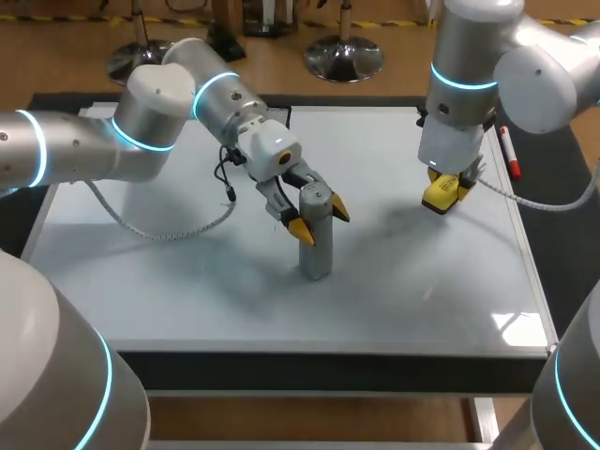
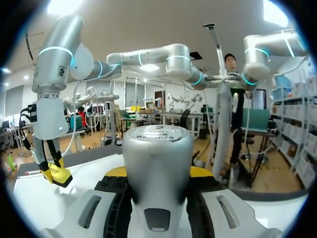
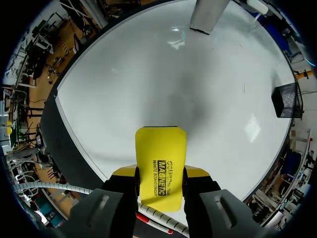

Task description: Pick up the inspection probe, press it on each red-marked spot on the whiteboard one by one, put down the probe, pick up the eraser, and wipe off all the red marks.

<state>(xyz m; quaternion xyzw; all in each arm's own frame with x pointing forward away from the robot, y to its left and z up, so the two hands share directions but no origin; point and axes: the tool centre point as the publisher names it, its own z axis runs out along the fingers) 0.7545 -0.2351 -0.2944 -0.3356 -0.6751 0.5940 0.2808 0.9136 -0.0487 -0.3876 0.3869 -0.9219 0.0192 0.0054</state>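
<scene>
Glossy whiteboard (image 1: 169, 281) fills the head view; the smooth grey inspection probe (image 1: 315, 251), a rounded-square post, stands upright on it, clamped in the left gripper (image 1: 319, 219). In the left wrist view its curved metallic body sits tight between both yellow tips. In the right wrist view, the right gripper (image 3: 161, 172) pinches the flat yellow eraser (image 3: 161, 158) over the board.

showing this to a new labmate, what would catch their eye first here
Probably the grey inspection probe standing upright near the middle of the whiteboard, gripped near its top by the left end effector. Next, the bright yellow eraser held in the right end effector at the board's right side.
</scene>
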